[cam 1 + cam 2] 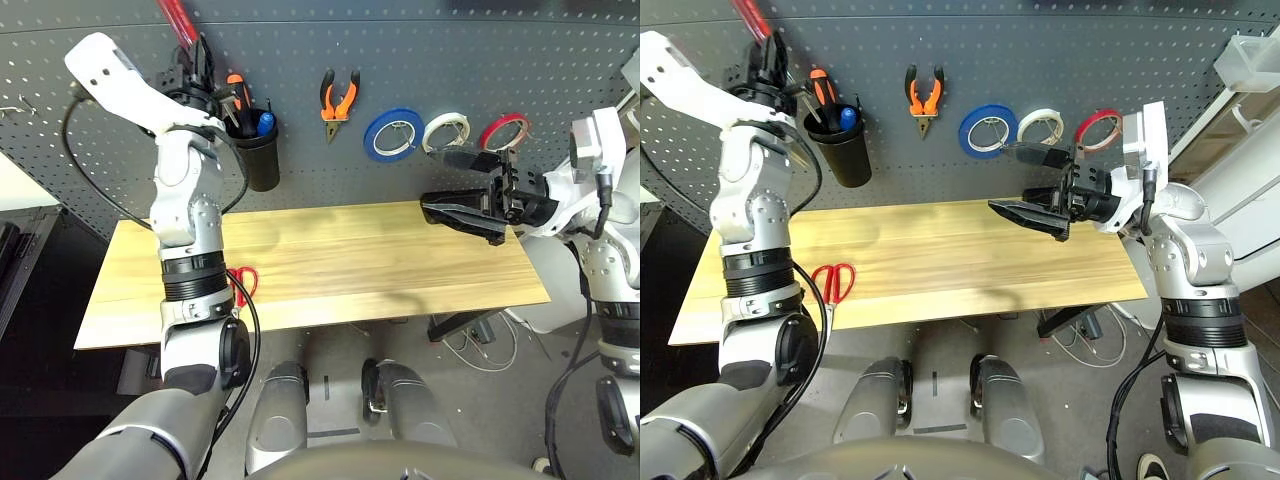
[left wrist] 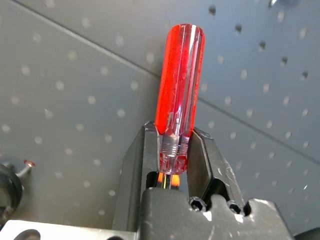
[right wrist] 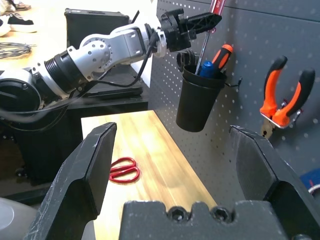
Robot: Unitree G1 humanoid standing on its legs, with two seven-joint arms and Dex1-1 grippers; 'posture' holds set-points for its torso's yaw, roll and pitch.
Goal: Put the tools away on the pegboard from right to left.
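Note:
My left gripper (image 1: 200, 62) is raised against the pegboard (image 1: 420, 50) and shut on the red-handled screwdriver (image 2: 179, 80). The handle points up, and the thin shaft (image 3: 204, 47) slants down to the mouth of the black cup (image 1: 258, 152). The orange-and-black pliers (image 1: 339, 98) hang on a hook to the right of the cup. Further right hangs the thin red tape ring (image 1: 503, 131). The red-handled scissors (image 1: 832, 281) lie flat on the table's left part, beside my left forearm. My right gripper (image 1: 430, 182) hovers open and holds nothing, over the table's right end, below the tape rolls.
A blue tape roll (image 1: 392, 133) and a white one (image 1: 446, 130) hang between the pliers and the red ring. The cup holds an orange-handled and a blue-handled tool (image 3: 216, 59). The wooden table (image 1: 380, 265) stands against the pegboard. Cables lie on the floor at the right.

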